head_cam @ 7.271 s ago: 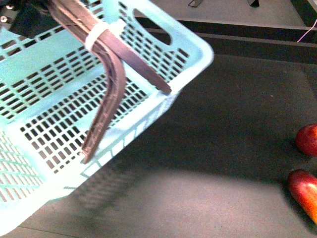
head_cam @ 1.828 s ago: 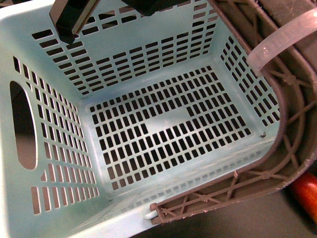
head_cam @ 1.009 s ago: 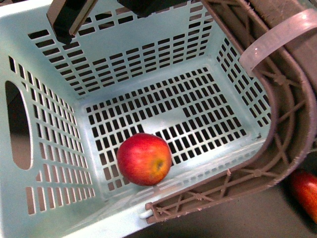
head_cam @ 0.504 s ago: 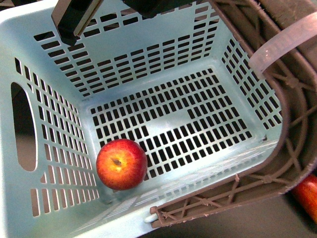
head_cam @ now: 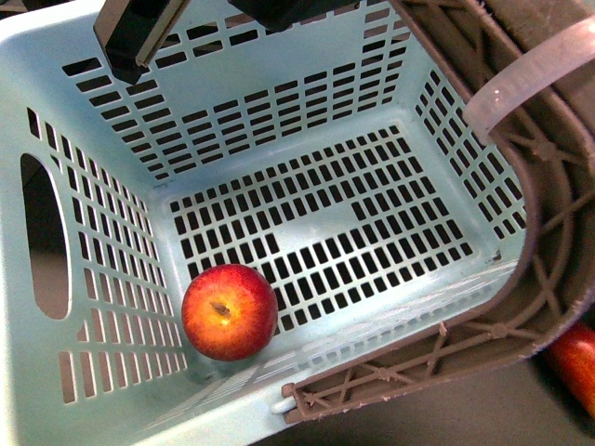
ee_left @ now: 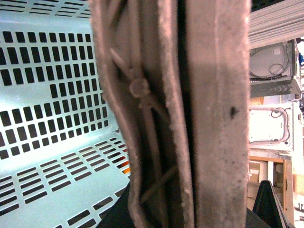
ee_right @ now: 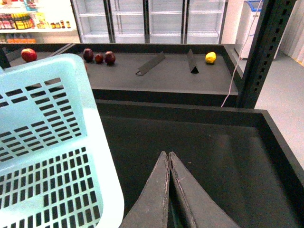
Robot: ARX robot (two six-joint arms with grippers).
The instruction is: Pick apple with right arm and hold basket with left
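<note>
The pale turquoise basket fills the front view, seen from above. The red apple lies on its slotted floor in the near left corner, stem dimple up. The brown-grey ribbed handle with its white zip tie runs down the right side. My left gripper is shut on this handle, which hides most of the jaws. My right gripper is shut and empty. It is over the dark table, outside the basket and beside its rim.
An elongated red-orange fruit lies on the dark table by the basket's right side. Dark arm parts hang over the basket's far wall. A back shelf holds red fruits and a yellow fruit. A black post stands to the right.
The basket was empty 1.8 s ago. The apple then appeared on its floor and rolled to the near left corner, where it now rests. The basket has shifted only slightly.
</note>
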